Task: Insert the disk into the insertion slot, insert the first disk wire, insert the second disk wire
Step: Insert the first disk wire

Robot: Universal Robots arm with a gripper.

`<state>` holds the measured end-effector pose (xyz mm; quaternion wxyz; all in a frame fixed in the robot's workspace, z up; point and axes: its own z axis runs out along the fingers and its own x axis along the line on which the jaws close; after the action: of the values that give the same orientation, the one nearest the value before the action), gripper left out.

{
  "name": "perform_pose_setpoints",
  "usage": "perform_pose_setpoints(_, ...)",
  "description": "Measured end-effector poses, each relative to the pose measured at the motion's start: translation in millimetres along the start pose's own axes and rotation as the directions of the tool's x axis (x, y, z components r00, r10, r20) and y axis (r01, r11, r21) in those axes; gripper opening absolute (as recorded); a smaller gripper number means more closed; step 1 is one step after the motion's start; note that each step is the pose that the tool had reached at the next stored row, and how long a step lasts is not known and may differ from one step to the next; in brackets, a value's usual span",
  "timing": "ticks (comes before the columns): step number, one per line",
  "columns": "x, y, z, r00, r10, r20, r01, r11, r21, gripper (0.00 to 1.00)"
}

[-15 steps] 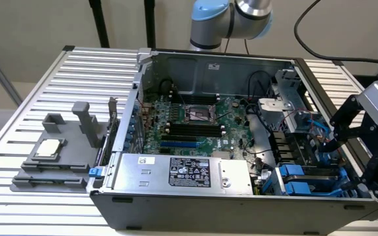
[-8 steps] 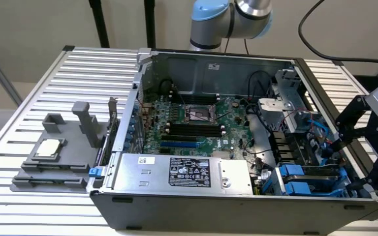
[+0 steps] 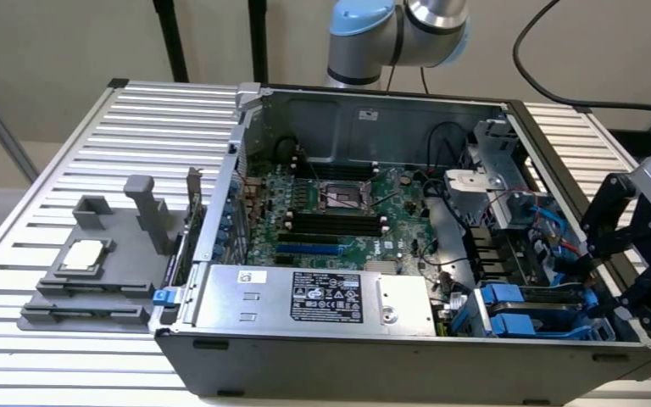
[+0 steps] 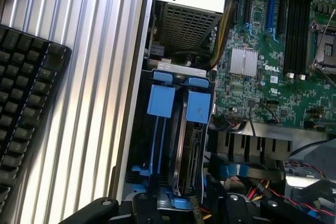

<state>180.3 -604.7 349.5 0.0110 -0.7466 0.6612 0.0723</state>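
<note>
The insertion slot (image 3: 535, 312) is grey with blue tabs, the motherboard (image 3: 337, 212) green, the keyboard (image 4: 21, 103) black

At twelve o'clock in the exterior view, the arm (image 3: 399, 30) shows silver-grey cylindrical joints, one closed by a pale blue cap (image 3: 362, 19). A black cable (image 3: 515, 52) curves off toward two o'clock. At three o'clock, the gripper (image 3: 620, 280) has a grey block body and black hinged bars, joined by what looks like a round pivot screw (image 4: 106, 202).
</note>
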Motion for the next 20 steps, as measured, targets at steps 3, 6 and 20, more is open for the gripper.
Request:
perform_pose_setpoints(3, 0.2, -0.3, 1.8, 0.9998, -0.016, 0.0073, 0.016, 0.9999, -0.0008, 0.47)
perform_pose_setpoints(6, 0.4, -0.6, 2.8, 0.9991, -0.035, 0.0242, 0.035, 0.9994, -0.0002, 0.47)
perform_pose_setpoints(20, 1.4, -5.4, 6.4, 0.9936, -0.083, 0.0763, 0.083, 0.9965, 0.0100, 0.47)
